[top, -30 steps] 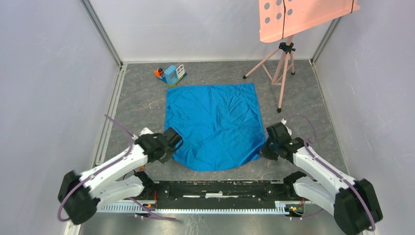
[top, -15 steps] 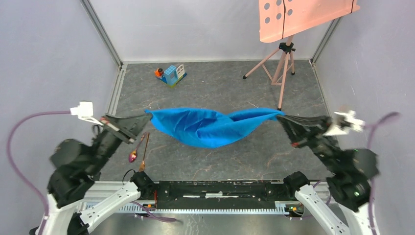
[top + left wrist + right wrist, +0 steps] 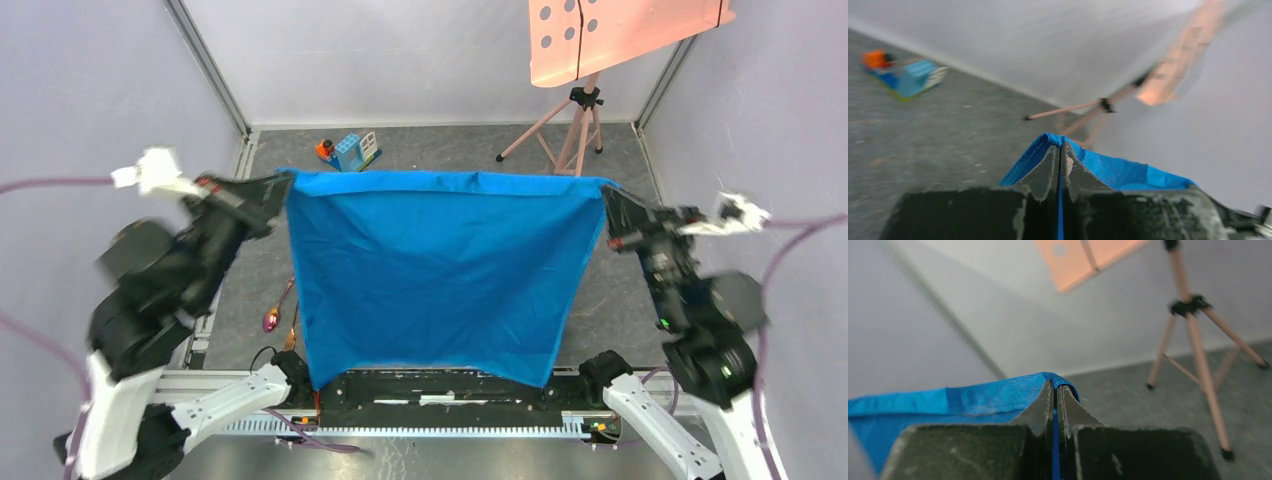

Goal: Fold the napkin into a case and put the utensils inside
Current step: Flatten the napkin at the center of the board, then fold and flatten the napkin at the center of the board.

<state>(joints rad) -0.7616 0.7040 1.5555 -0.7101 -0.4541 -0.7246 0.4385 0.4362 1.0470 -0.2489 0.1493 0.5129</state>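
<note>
The bright blue napkin (image 3: 440,270) hangs spread in the air as a flat sheet, held by its two upper corners. My left gripper (image 3: 283,184) is shut on the left corner (image 3: 1058,142). My right gripper (image 3: 606,195) is shut on the right corner (image 3: 1055,380). Both arms are raised high above the table. The golden-copper spoon (image 3: 276,308) and fork (image 3: 295,325) lie on the table at the left, partly hidden by the cloth's edge. No case is formed; the cloth is unfolded.
A small blue-and-white toy block house (image 3: 352,151) stands at the back of the grey table. A pink tripod stand (image 3: 575,130) with a perforated pink board stands at the back right. White walls enclose the table on three sides.
Both arms have lifted the napkin off the table by its corners, raised it high and pulled it taut into a hanging sheet. The spoon and fork came into view at left.
</note>
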